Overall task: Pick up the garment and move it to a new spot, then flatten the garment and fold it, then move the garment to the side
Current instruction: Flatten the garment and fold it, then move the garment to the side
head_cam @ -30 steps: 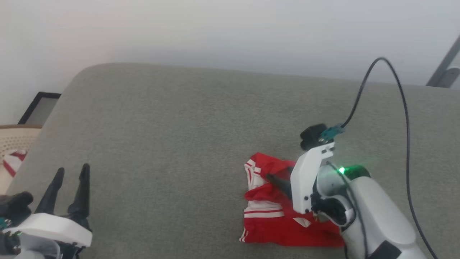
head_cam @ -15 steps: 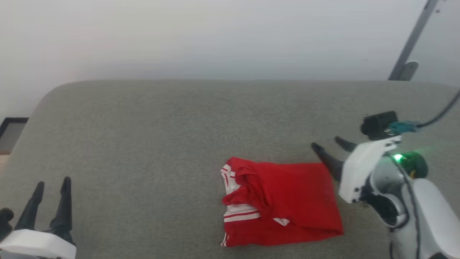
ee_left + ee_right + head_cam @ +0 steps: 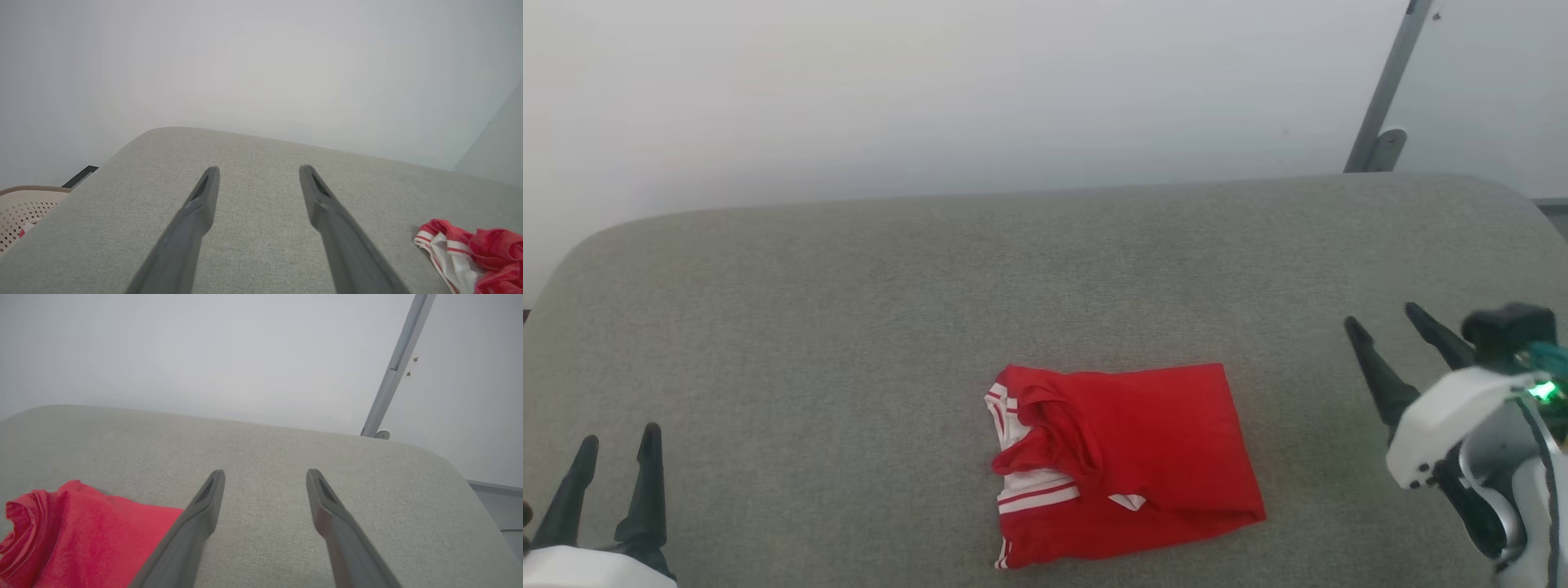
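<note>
The garment lies folded in a rough rectangle on the grey padded surface, close to the front edge and a touch right of centre in the head view. The red panel is on top, and the white, striped trim is bunched at its left end.

The left wrist view catches only that striped end, poking in at the right edge and cut off by the frame. It also picks up a pale perforated basket off the left side of the surface, with something red and white inside that is too small to make out. The right wrist view gets the opposite side, plain red cloth at lower left, its near corner slipping behind one dark finger. A grey pole stands against the wall beyond.

The right end effector sits to the garment's right, clear of it, with its fingers spread wide and holding nothing. The left end effector is well apart at the lower left corner. Its fingers are parted and empty, and its body is cut off by the bottom edge. Neither set of fingertips touches the padding.
</note>
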Available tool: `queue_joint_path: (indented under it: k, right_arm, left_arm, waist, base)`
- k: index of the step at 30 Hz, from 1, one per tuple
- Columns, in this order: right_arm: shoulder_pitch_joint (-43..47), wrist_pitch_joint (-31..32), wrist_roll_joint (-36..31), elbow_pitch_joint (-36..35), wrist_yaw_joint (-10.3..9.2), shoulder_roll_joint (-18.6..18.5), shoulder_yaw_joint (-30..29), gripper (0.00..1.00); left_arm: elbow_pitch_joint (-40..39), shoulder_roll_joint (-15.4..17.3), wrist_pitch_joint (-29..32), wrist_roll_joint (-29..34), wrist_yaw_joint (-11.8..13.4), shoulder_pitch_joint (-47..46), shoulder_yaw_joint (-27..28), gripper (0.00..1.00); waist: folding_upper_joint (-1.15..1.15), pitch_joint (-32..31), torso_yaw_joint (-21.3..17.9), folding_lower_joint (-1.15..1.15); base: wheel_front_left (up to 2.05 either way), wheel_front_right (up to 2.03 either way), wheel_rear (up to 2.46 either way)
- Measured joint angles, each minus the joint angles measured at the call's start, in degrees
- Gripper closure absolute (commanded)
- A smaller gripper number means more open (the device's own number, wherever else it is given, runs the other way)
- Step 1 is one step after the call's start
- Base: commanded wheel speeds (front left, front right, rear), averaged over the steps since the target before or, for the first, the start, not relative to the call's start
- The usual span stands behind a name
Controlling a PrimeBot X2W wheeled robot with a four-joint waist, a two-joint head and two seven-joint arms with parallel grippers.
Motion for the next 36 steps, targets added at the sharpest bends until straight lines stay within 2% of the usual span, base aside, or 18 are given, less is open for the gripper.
queue_joint_path:
  k: [6,12,26,36]
  right_arm:
    - [2.1,-7.9,-1.6,3.5,0.00,0.2,-1.4,0.00]
    - [3.5,-11.6,-2.0,6.8,0.00,1.5,-2.2,0.00]
    - [3.7,-13.0,-1.3,9.4,0.00,2.1,-1.6,0.00]
    - [3.7,-11.6,-0.3,9.3,0.00,2.1,0.6,0.00]
  left_arm:
    - [-0.8,-0.3,0.0,0.5,0.0,0.8,0.8,0.00]
    - [-1.9,-0.1,0.0,1.6,0.0,1.4,0.7,0.00]
    - [-2.5,0.3,0.0,1.7,0.0,1.7,0.3,0.00]
    - [-2.5,0.2,0.0,1.8,0.0,1.7,-0.4,0.00]
  waist:
    - [0.00,-0.2,-1.1,0.00]
    - [0.00,-0.3,-1.5,0.00]
    - [0.00,-0.3,-1.5,0.00]
    - [0.00,-0.2,-0.5,0.00]
  base:
    - [0.00,0.00,0.00]
    - [0.00,0.00,0.00]
    - [0.00,0.00,0.00]
    - [0.00,0.00,0.00]
